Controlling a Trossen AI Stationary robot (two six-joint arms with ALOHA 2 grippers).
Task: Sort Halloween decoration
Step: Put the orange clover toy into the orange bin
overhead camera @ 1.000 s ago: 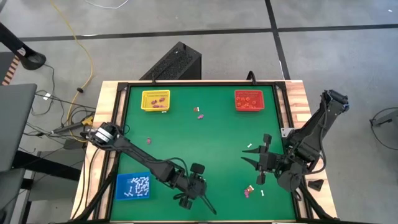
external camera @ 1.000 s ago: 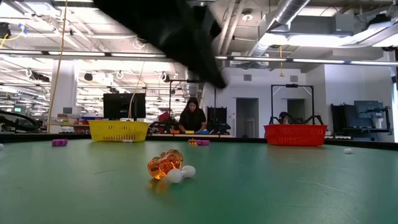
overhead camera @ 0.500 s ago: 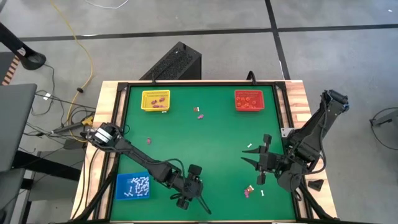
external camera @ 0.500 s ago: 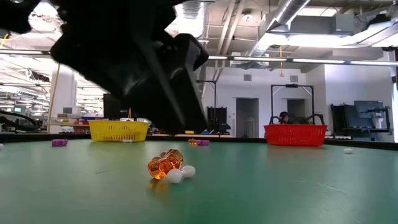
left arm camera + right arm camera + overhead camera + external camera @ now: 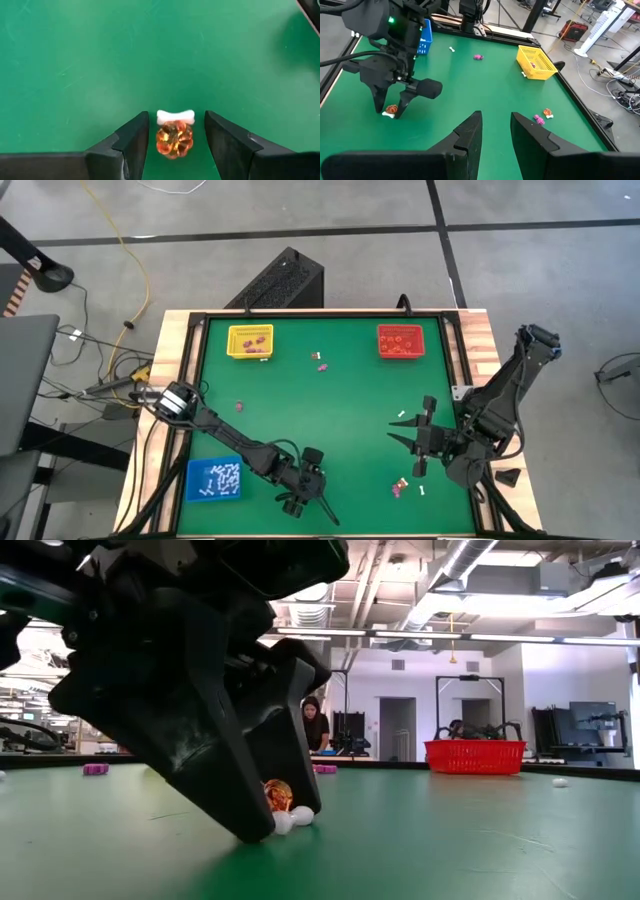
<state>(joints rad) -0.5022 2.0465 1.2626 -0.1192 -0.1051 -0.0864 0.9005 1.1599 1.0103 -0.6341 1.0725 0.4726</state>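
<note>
Halloween decoration pieces lie scattered on the green worktop (image 5: 330,400), and one orange pumpkin trinket (image 5: 174,138) with a white bone trinket (image 5: 175,116) touching it sits near the front edge, between the spread fingers of the left claw (image 5: 176,137), which stands low over the pair without clamping either. The right claw (image 5: 408,448) hangs over the worktop's right side with its fingers apart and nothing between them, near a few more trinkets (image 5: 402,486).

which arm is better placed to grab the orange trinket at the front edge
Left. Its hand is down at the mat with open fingers on either side of the orange trinket, a white bone touching it. The right hand hovers across the table, nearer other pieces.
</note>
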